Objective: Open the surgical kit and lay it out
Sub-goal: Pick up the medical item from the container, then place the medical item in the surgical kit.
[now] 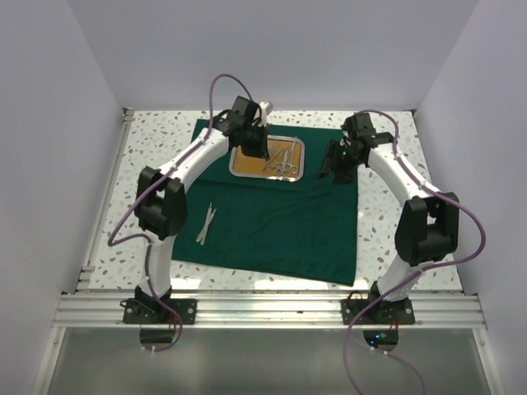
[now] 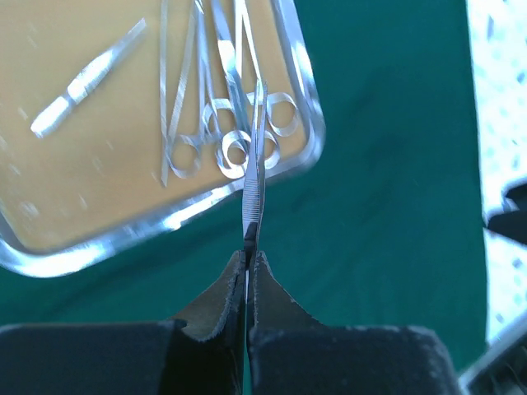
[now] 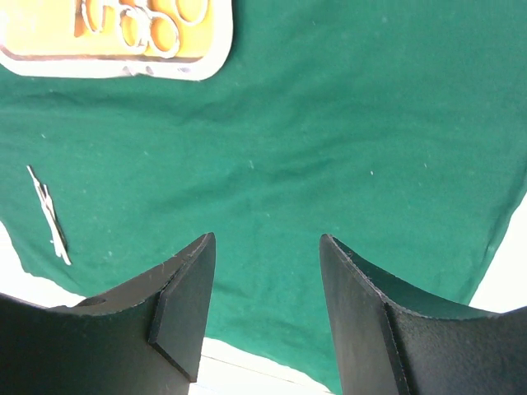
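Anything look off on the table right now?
Nothing stands out. The cloth lies flat, the tray sits on it, tweezers lie on the cloth, and the left gripper pinches a thin instrument.

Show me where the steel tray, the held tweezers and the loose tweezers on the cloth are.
steel tray (image 2: 302, 82), left wrist view, on its shiny rim.
held tweezers (image 2: 253, 193), left wrist view, on the ribbed middle section.
loose tweezers (image 1: 207, 224), top external view, on the middle of the legs.

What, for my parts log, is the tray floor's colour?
The tray floor is orange-brown; left wrist view shows it best.
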Action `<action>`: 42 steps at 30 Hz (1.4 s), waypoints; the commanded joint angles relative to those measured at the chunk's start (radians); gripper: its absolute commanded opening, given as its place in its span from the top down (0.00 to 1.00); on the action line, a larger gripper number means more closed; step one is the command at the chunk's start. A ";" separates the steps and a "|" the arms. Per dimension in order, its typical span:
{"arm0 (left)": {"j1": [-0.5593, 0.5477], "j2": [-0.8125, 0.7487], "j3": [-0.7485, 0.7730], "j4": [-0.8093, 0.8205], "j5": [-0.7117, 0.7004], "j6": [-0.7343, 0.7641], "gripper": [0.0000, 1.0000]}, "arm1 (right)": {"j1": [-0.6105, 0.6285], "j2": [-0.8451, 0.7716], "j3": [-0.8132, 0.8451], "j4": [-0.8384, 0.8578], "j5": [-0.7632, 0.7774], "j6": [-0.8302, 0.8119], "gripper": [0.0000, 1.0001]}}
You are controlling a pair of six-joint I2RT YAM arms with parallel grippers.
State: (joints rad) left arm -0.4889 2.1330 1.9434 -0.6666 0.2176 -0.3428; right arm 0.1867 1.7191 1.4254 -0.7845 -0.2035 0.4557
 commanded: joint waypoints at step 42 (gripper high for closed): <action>-0.409 -0.544 -0.583 -0.033 -0.696 -0.609 0.14 | 0.016 -0.201 -0.080 0.097 -0.132 0.112 0.43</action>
State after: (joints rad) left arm -0.9035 1.6478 1.2236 -0.6399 -0.3737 -1.0294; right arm 0.1921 1.5314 1.3258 -0.7166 -0.2939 0.5400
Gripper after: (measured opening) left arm 0.851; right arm 0.564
